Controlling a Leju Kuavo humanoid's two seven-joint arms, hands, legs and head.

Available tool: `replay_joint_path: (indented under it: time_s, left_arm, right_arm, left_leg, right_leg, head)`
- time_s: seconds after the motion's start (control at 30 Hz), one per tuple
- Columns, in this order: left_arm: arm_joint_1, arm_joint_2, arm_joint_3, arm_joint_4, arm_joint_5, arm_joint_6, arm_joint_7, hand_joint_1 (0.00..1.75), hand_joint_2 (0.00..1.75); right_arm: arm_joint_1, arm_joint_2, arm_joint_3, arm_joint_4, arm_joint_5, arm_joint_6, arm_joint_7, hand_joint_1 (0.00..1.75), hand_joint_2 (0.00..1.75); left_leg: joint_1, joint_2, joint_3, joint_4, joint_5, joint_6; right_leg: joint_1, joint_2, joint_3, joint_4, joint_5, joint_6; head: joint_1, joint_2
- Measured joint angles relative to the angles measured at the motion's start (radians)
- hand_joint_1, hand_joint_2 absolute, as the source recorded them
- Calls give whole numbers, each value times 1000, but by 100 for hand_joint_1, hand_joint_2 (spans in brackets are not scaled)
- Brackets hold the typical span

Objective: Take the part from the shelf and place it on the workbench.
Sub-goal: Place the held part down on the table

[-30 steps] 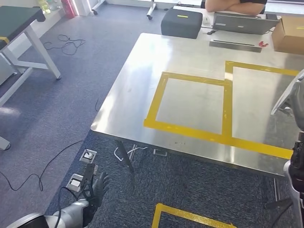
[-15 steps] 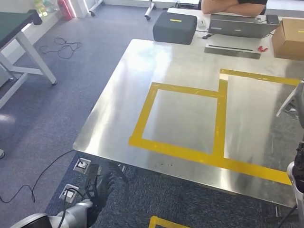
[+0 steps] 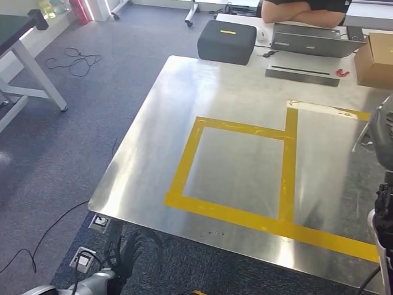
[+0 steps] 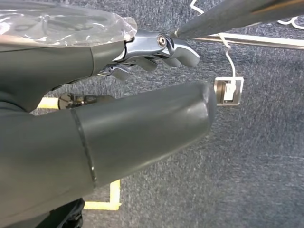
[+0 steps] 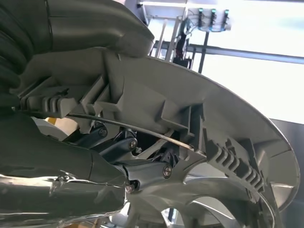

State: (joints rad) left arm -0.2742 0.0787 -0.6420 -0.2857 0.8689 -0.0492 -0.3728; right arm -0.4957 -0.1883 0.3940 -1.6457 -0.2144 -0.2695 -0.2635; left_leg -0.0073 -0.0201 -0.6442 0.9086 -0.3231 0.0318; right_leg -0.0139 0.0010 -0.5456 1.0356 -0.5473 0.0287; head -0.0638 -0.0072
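The grey moulded plastic part [image 3: 381, 127] juts in at the right edge of the head view, above the steel workbench [image 3: 153, 141]. In the right wrist view my right hand [image 5: 64, 161] grips this ribbed, curved part [image 5: 186, 109], fingers [image 5: 143, 168] under it. On the bench top, yellow tape [image 3: 184, 161] marks a square. My left hand [image 3: 126, 253] hangs low in front of the bench's near edge. Over the carpet it is holding nothing, thumb [image 4: 143, 128] straight and fingers [image 4: 157, 47] apart.
At the bench's far side lie a black case [image 3: 227, 40], a laptop [image 3: 308, 43] and a cardboard box [image 3: 377, 58], with a person's crossed arms [image 3: 301, 9] behind. Floor sockets [image 3: 83, 259] and cables lie near my left hand. A green table [image 3: 18, 31] stands far left.
The whole view has shifted: the camera moved closer to the workbench, which now looms larger. My right hand still holds the part; the left hand hangs as before.
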Motion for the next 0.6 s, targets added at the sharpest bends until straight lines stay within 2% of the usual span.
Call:
replay_joint_path:
  time_s: [0.07,0.1,0.13,0.17,0.23,0.27,0.3,0.33,0.37,0.4,0.47,0.6]
  left_arm:
    - [0,-3,0,0,0,0,0,0,0]
    - [0,-5,0,0,0,0,0,0,0]
    - [0,-6,0,0,0,0,0,0,0]
    - [-1,-6,0,0,1,0,1,0,0]
    - [-1,-6,0,0,2,1,1,0,0]
    - [-2,-5,0,0,3,2,1,0,0]
    - [-3,-3,0,0,4,2,2,0,0]
    - [-5,-1,0,0,4,3,2,0,0]
    - [-6,-1,0,0,5,4,3,0,0]
    - [-6,0,0,0,5,5,3,0,0]
    - [-6,1,0,0,5,5,2,0,0]
    - [-6,1,0,0,5,6,2,0,0]
  right_arm:
    - [0,-5,0,-1,7,-1,0,175,175]
    - [1,-7,1,-1,12,-2,2,175,175]
    - [2,-8,1,-1,19,-5,5,175,175]
    - [3,-8,1,-1,29,-8,9,175,175]
    - [4,-9,2,-1,62,-16,22,175,175]
    - [3,-10,2,-1,83,-19,29,175,175]
    - [2,-11,3,-1,107,-22,39,175,175]
    - [1,-12,4,-1,135,-23,52,175,175]
    - [0,-15,5,0,164,-23,66,175,175]
    - [0,-17,6,0,197,-22,84,175,175]
    - [-1,-21,7,1,243,-19,108,175,175]
    - [-2,-24,9,2,273,-13,122,175,175]
  left_leg:
    - [1,-6,2,-1,-2,4]
    - [2,-8,3,0,-3,4]
    - [3,-11,3,1,-4,3]
    - [6,-12,4,4,-6,1]
    - [10,-15,3,17,-12,-9]
    - [10,-16,2,27,-17,-16]
    - [10,-18,0,34,-20,-23]
    - [8,-19,-2,40,-26,-26]
    - [8,-19,-3,42,-31,-23]
    - [8,-19,-3,41,-32,-16]
    - [8,-18,-3,39,-32,-1]
    - [8,-18,-3,38,-29,1]
  right_leg:
    - [0,1,-73,144,-61,5]
    - [-1,1,-103,196,-73,9]
    - [-4,1,-117,213,-66,14]
    - [-7,0,-110,186,-40,19]
    - [-16,-2,-49,49,31,29]
    - [-19,0,-20,-14,56,28]
    - [-19,2,0,-54,69,24]
    - [-19,5,7,-71,71,17]
    - [-16,8,8,-72,73,9]
    - [-14,8,8,-72,74,5]
    - [-12,8,7,-73,76,2]
    - [-12,8,6,-73,77,0]
  head:
    - [5,0]
    - [6,0]
    - [7,0]
    - [7,0]
    - [9,0]
    - [10,0]
    - [9,0]
    - [9,0]
    - [8,0]
    - [7,0]
    - [6,0]
    - [6,0]
